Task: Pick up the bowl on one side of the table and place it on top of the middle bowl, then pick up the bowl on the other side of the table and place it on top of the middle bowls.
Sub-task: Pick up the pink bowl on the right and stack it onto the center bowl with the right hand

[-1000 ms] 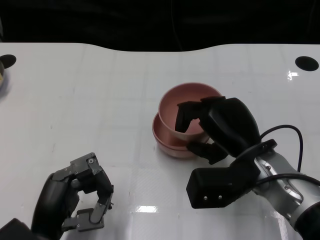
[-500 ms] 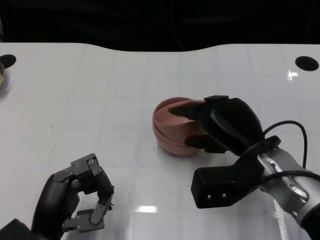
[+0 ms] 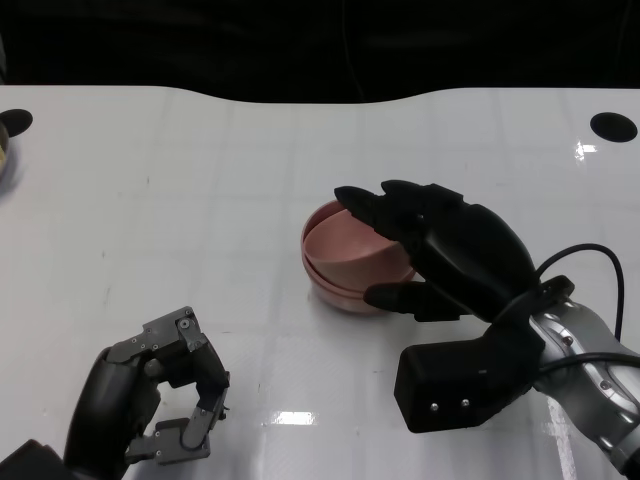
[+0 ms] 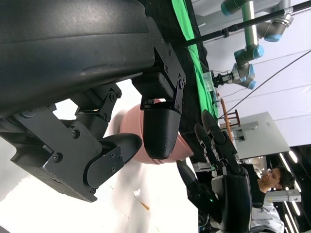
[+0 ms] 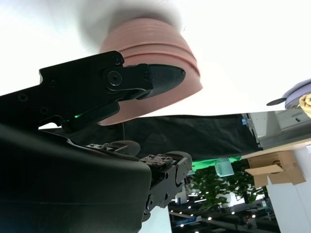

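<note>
1. Pink bowls sat nested in one stack near the middle of the white desk, rims showing as close ridges in the right wrist view.
2. Top bowl lay seated in the ones beneath, its open inside facing up and slightly toward the left side of the head view.
3. Right hand was spread over the right part of the stack, fingers reaching across the far rim and thumb lying low by the near right side of the stack.
4. Fingers stood apart rather than clamped; could not tell for sure whether any contact with the rim remained, so grip left unjudged.
5. Silver right forearm with a black cable came in from the lower right corner of the head view.
6. Left hand rested low at the near left of the desk, well apart from the stack, fingers curled inward around nothing.
7. Seen from the left wrist, the same pink stack showed beyond the curled fingers, with the right hand past it.
8. A dark round hole marked the far right of the desk, and a person appeared in the background of the left wrist view.
</note>
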